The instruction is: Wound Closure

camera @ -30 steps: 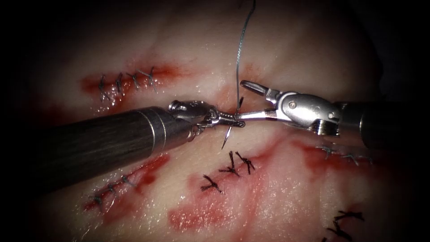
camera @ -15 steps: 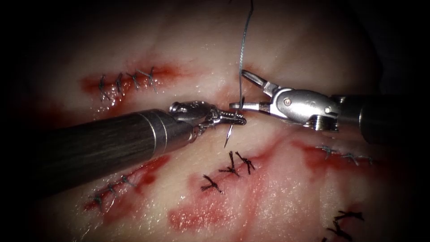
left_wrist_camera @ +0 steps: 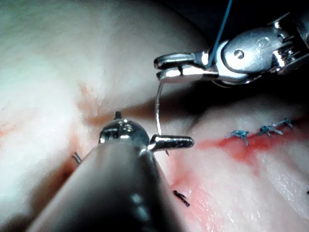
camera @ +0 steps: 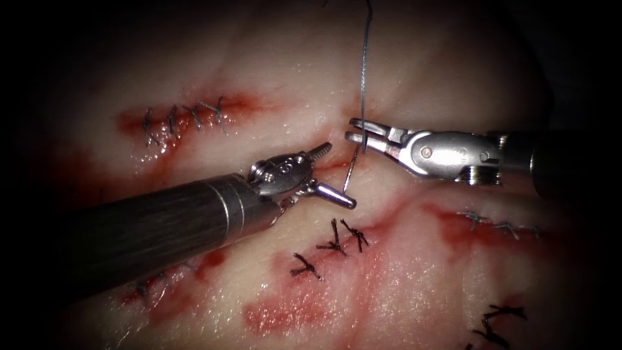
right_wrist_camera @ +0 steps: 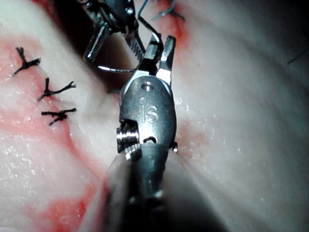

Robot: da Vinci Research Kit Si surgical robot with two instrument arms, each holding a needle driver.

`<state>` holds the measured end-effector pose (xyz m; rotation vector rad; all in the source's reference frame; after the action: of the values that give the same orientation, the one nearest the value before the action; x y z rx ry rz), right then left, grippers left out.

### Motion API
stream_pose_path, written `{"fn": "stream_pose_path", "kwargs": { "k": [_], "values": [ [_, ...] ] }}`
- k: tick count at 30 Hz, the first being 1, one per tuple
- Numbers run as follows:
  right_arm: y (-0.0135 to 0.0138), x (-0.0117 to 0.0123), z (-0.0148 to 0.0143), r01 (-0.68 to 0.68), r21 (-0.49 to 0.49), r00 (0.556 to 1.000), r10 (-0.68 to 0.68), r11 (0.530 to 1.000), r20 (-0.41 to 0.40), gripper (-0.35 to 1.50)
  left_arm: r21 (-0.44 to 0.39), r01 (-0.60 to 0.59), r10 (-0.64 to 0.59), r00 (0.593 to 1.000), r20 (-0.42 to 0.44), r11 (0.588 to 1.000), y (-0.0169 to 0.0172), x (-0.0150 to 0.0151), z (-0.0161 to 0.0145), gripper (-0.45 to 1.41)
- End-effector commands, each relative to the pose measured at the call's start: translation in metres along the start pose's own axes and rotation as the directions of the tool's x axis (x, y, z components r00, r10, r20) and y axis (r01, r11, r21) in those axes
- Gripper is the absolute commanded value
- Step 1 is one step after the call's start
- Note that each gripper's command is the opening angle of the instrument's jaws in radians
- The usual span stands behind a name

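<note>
Over tissue [camera: 414, 259]: R hand [camera: 353, 133] gripping needle [camera: 350, 170], L hand [camera: 327, 174] open.

The left arm's dark shaft slants up from the left, its small silver wristed tool [camera: 327, 174] with jaws spread wide, gripping nothing; the right arm's silver tool [camera: 353, 131] lies level, jaws clamped together.

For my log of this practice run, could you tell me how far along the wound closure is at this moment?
Done: three knotted stitches sit on the tissue below the tools.

In hand: the right tool has its jaws shut on the needle near its thread end; the thread runs upward from there. The left tool is open and holds nothing. The needle hangs clear of the tissue.

Left: the reddened cut between the tools shows no stitch.
</note>
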<state>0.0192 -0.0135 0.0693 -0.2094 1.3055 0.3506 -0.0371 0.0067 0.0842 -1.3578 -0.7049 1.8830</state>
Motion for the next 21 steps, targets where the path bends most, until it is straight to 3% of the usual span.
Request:
{"fn": "stream_pose_path", "kwargs": {
  "k": [1,7,9,11,15,19,20,21],
  "values": [
    [0.0006,-0.0008,0.0011,0.007,0.013,1.000,-0.007,1.000,0.002,-0.35,-0.004,-0.015,0.015,1.000,-0.001,1.000,-0.0004,0.0002,0.0005,1.40],
    [0.0015,-0.0029,0.0020,0.054,0.044,0.998,-0.055,0.998,0.022,-0.35,0.035,-0.083,0.081,0.995,0.050,0.996,-0.0011,-0.0005,-0.0008,1.40],
    [0.0020,-0.0039,0.0025,0.101,0.055,0.993,-0.104,0.993,0.064,-0.35,0.102,-0.192,0.180,0.977,0.117,0.976,-0.0018,-0.0019,-0.0011,1.31],
    [0.0024,-0.0043,0.0029,0.166,0.065,0.983,-0.170,0.984,0.074,-0.35,0.119,-0.270,0.249,0.954,0.167,0.955,-0.0024,-0.0030,-0.0010,1.28],
    [0.0032,-0.0049,0.0041,0.264,0.064,0.961,-0.269,0.962,0.073,-0.35,0.137,-0.314,0.276,0.930,0.243,0.939,-0.0038,-0.0056,-0.0003,1.04],
    [0.0034,-0.0072,0.0060,0.297,0.090,0.952,-0.302,0.951,0.054,-0.35,0.117,-0.443,0.397,0.873,0.284,0.889,-0.0064,-0.0084,0.0010,0.17],
    [0.0033,-0.0081,0.0063,0.305,0.091,0.949,-0.311,0.948,0.052,-0.35,0.131,-0.487,0.434,0.851,0.296,0.864,-0.0070,-0.0087,0.0014,-0.23],
    [0.0033,-0.0085,0.0064,0.293,0.086,0.954,-0.297,0.952,0.044,-0.35,0.133,-0.498,0.445,0.844,0.299,0.857,-0.0072,-0.0088,0.0014,-0.32]
  ]
}}
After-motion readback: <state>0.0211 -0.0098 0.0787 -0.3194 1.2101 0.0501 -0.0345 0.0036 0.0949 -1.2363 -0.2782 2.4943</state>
